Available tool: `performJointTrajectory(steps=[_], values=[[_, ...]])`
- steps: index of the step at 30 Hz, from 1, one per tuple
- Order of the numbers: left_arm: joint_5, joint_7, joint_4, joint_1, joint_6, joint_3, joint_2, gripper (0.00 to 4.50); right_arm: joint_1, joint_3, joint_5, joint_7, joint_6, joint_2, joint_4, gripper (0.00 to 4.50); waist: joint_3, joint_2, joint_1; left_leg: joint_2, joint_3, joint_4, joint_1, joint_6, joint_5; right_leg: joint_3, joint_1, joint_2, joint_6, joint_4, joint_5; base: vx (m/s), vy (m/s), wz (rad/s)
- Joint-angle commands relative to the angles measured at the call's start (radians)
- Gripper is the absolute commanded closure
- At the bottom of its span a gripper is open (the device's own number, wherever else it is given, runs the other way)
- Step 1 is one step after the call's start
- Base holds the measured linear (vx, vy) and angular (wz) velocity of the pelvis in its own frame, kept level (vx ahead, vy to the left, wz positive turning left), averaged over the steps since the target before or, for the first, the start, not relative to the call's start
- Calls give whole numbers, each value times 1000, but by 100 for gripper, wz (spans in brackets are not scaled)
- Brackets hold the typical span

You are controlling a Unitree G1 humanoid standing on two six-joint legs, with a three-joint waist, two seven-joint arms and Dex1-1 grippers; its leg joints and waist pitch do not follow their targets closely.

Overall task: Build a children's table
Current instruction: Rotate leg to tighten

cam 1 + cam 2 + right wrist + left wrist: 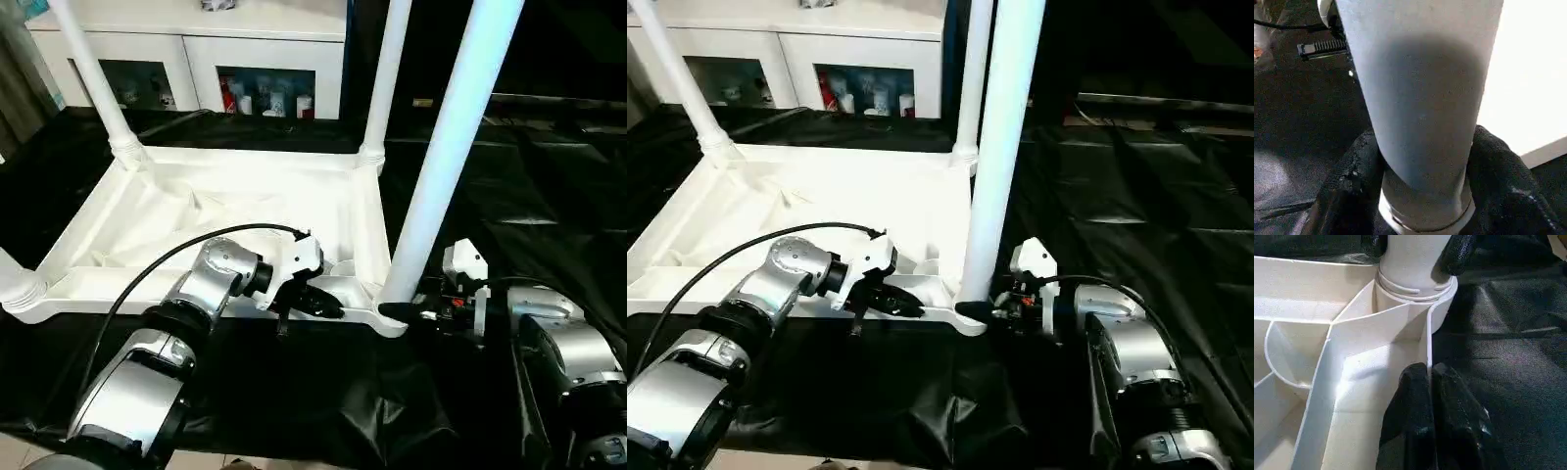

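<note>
Upside down on the black sheet (323,392): white tabletop (216,211). At its near right corner, right gripper (1422,161) hugging the foot of the tall leg (441,147) to keep it straight in its hole. Left gripper (1431,382) shut tight on the tabletop's rim so nothing slides

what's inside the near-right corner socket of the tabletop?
A white leg stands upright in that socket, the right gripper around its base. How deep it sits is hidden.
</note>
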Motion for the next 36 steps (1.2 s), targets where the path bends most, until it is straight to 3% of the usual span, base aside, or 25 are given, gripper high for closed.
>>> performJointTrajectory(steps=[1, 6, 8, 9, 13, 14, 19, 23, 25, 28, 32, 33, 35, 36], values=[[-19, 30, -20, 3, -7, 10, -13, 450, 25, 30, 25, 35, 21, 17, -26, 244, -59, -16, 2, 33, -12, -58, 13, 80, -201, 36, 51, -54, -254, -68, -173, 0, 0, 0], [16, 236, 33, -25, -21, 32, -50, 450, 58, -4, 8, -101, 14, 73, -9, 246, -55, -16, 3, 33, -12, -60, 17, 69, -228, 37, 44, -55, -238, -76, -229, 0, 0, 0], [24, 359, 69, -49, -17, 51, -81, 450, 64, -25, -24, -237, 0, 128, 26, 246, -53, -16, -1, 31, -13, -62, 22, 49, -263, 37, 39, -57, -222, -84, -296, 0, 0, 0], [29, 463, 95, -71, -5, 65, -118, 450, 59, -42, -65, -401, 2, 191, 72, 249, -50, -18, -8, 27, -19, -67, 17, 29, -278, 35, 42, -58, -191, -89, -367, 0, 0, 0], [34, 558, 113, -88, 10, 71, -171, 450, 36, -66, -119, -625, 1, 281, 135, 251, -47, -16, -24, 24, -24, -74, 20, 4, -325, 33, 36, -57, -147, -102, -455, 0, 0, 0], [36, 585, 118, -92, 15, 71, -189, 450, 20, -76, -134, -700, -3, 311, 164, 252, -48, -10, -31, 23, -23, -73, 24, 2, -338, 34, 31, -55, -144, -107, -461, 0, 0, 0], [43, 634, 138, -101, 8, 62, -251, 450, -51, -96, -161, -879, 3, 407, 255, 252, -46, -9, -49, 19, -27, -74, 21, 8, -370, 30, 30, -55, -129, -114, -493, 0, 0, 0], [43, 590, 138, -96, -17, 52, -247, 450, -62, -67, -160, -773, -68, 399, 239, 252, -51, -6, -55, 24, -26, -78, 18, 26, -350, 31, 36, -54, -149, -110, -402, 0, 0, 0], [41, 557, 132, -90, -26, 51, -229, 450, -64, -69, -137, -701, -76, 373, 218, 197, -51, -7, -54, 24, -23, -78, 19, 35, -339, 34, 37, -52, -170, -105, -352, 0, 0, 0], [35, 494, 121, -81, -38, 46, -196, 450, -62, -52, -119, -581, -91, 309, 179, 175, -54, -11, -49, 24, -20, -72, 15, 64, -309, 36, 45, -56, -193, -98, -302, 0, 0, 0], [36, 369, 106, -66, -53, 34, -144, 450, -45, -26, -78, -362, -56, 197, 117, 163, -57, -14, -42, 23, -17, -65, 9, 100, -238, 35, 54, -57, -208, -92, -257, 0, 0, 0], [35, 327, 99, -61, -56, 29, -127, 450, -38, -20, -62, -299, -41, 164, 96, 163, -59, -14, -35, 27, -16, -63, 11, 111, -220, 35, 54, -56, -219, -88, -224, 0, 0, 0], [28, 271, 91, -53, -65, 26, -107, 450, -30, -14, -38, -224, -11, 126, 69, 163, -60, -12, -33, 29, -14, -61, 3, 122, -184, 32, 58, -54, -236, -78, -171, 0, 0, 0], [23, 237, 85, -49, -65, 25, -97, 450, -27, -10, -28, -188, 2, 106, 56, 163, -64, -11, -29, 31, -13, -58, 7, 124, -168, 31, 57, -54, -251, -72, -135, 0, 0, 0]])
